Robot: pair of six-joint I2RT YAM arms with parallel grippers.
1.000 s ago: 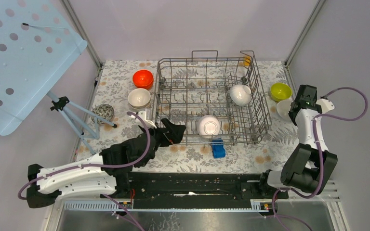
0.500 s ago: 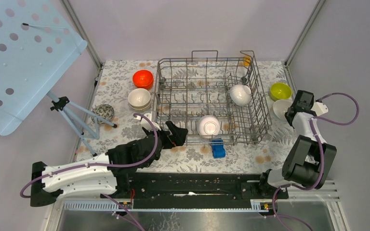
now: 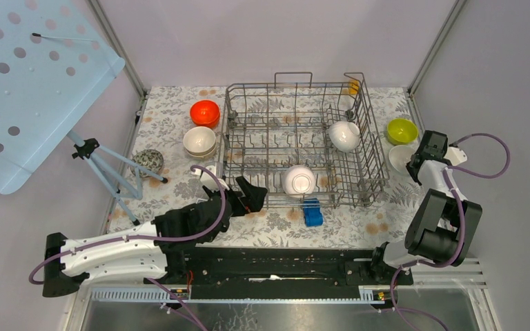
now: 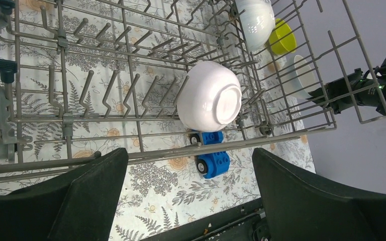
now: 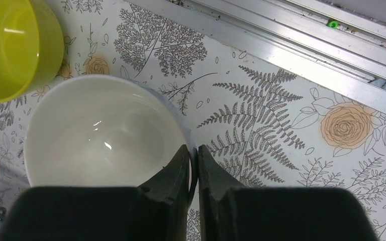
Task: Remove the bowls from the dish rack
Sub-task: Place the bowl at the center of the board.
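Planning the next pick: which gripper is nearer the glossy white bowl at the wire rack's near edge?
Left. The left gripper, open, sits just left of that glossy bowl; the right gripper is right of the grey wire rack, pinching a second white bowl.

We see two arms built alike: the left arm (image 3: 110, 252) and the right arm (image 3: 448, 183) each have smooth white shells over the long links and chunky black housings at the joints, and each carries a thin purple cable (image 3: 484, 135) that loops free beside it. Both are bolted to a black base rail (image 3: 276, 265) along the near edge of the desk (image 3: 359, 231). The left gripper (image 3: 255, 193) and the right gripper (image 5: 193, 150) end in matte black, wedge-shaped fingers (image 4: 80, 201), and we note a small green light (image 4: 379, 86) on the right arm's black wrist.
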